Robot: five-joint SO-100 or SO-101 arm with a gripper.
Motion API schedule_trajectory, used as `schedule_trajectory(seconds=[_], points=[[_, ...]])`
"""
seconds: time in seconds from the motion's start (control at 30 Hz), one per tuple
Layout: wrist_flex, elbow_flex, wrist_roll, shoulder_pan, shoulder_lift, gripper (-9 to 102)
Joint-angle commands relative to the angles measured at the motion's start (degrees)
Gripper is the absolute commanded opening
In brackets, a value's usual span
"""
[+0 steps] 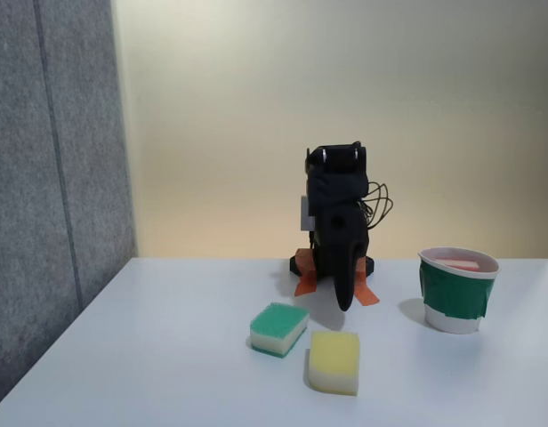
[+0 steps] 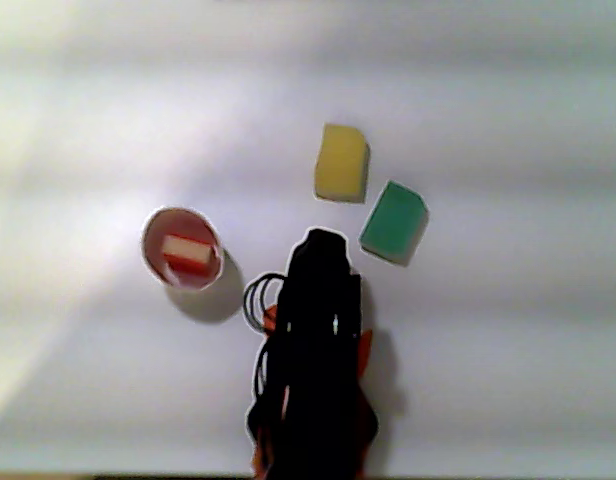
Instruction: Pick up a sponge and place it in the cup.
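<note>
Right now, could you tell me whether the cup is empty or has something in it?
Not empty. The cup stands upright with the sponge inside; the other view shows its red and cream layers within the rim, and the fixed view shows red at the mouth.

white table (image 1: 167,356), cream wall (image 1: 345,89), grey, perhaps felt, partition (image 1: 43,178).

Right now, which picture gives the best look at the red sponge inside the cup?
The other view, looking straight down: the sponge lies in the cup, its red and cream layers plain. In the fixed view from the side, the cup's wall hides all but a pinkish strip of sponge at the rim.
</note>
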Motion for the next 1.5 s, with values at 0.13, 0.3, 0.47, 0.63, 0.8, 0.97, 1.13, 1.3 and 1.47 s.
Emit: schedule_trajectory(seconds=[0.13,0.3,0.47,0.63,0.8,0.97,1.13,1.3,1.47], points=[[2.7,2.6,-0.4,-0.6,-0.2,1],[2.9,2.6,1.9,-3.4,-0.2,4],[2.9,2.6,1.9,-4.0,-0.2,4],[2.9,2.6,1.9,-4.0,-0.2,4],[2.9,2.6,1.9,-4.0,-0.2,4],[2.9,2.6,1.9,-4.0,-0.2,4],[2.9,2.6,1.9,-4.0,-0.2,4],[2.9,2.6,1.9,-4.0,-0.2,4],[2.9,2.6,1.9,-4.0,-0.2,4]])
